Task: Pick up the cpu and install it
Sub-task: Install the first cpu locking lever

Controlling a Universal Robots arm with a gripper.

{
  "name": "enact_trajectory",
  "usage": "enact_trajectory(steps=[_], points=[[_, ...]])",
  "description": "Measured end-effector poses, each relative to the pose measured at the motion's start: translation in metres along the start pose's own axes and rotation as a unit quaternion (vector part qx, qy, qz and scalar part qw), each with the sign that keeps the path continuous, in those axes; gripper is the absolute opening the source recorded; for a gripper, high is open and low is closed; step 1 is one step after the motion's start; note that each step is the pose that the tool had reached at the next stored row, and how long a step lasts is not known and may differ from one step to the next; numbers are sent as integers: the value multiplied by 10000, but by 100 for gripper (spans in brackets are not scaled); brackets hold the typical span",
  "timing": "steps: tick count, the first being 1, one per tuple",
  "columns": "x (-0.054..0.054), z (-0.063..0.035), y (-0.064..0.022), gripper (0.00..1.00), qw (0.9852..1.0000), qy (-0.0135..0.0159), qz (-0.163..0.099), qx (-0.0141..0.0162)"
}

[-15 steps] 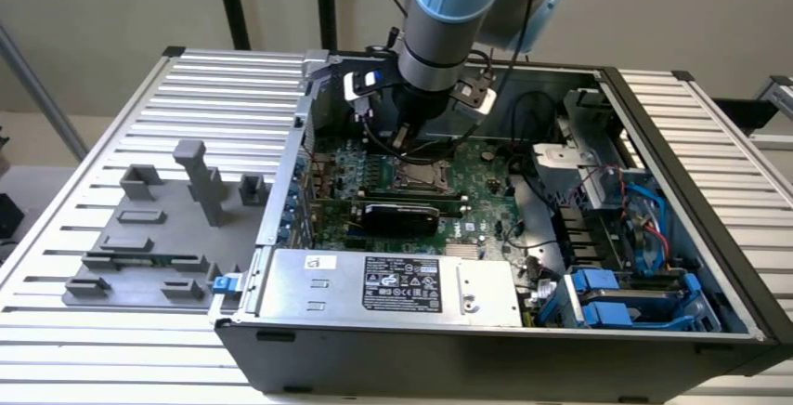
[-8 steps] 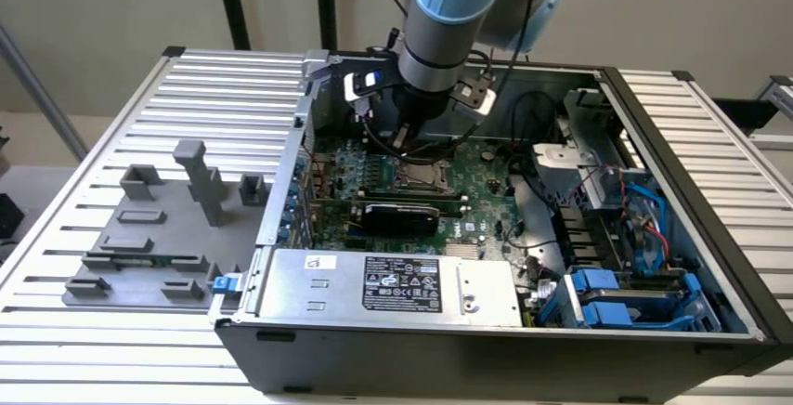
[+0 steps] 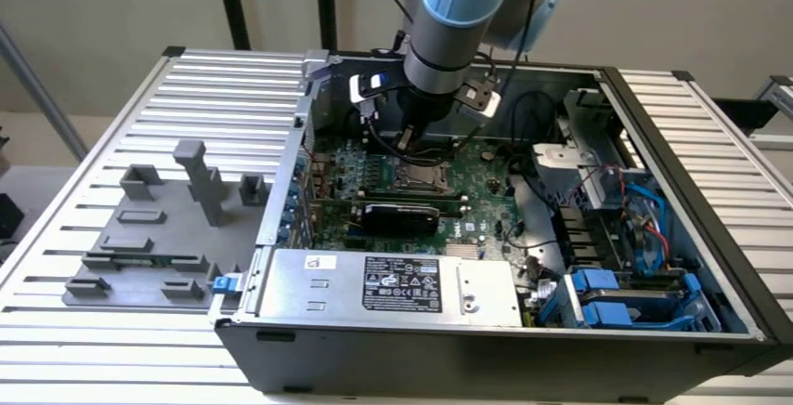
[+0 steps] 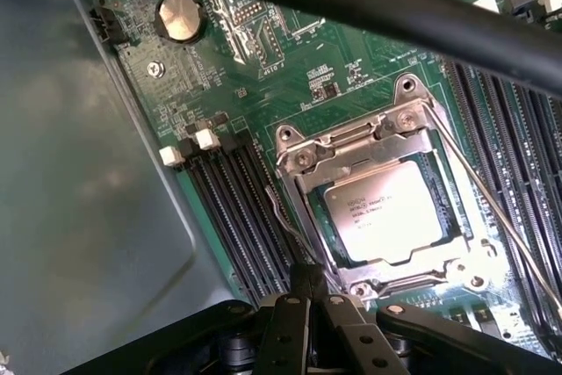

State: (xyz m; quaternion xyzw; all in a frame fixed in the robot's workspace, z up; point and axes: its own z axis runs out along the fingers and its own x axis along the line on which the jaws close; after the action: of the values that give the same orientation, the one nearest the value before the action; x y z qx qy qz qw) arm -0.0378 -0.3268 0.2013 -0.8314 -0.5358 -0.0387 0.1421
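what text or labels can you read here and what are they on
"AL3610" (last characters uncertain): printed on the motherboard, at its edge in the wrist view.
cpu: several lines of print on its lid, too blurred to read.
White-and-black label on the power supply: symbols and small print, too small to read.

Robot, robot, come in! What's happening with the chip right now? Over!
End effector shut, empty, at the socket's edge. Cpu seated flat in socket frame on motherboard. Black cable crosses overhead; nothing on the chip.
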Motion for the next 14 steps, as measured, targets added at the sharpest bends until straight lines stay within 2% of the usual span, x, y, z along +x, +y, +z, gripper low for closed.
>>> enact_trajectory(steps=[6,14], points=[[18,-3,40,11,10000,-23,17,35],[41,-4,104,11,10000,-39,31,52]])
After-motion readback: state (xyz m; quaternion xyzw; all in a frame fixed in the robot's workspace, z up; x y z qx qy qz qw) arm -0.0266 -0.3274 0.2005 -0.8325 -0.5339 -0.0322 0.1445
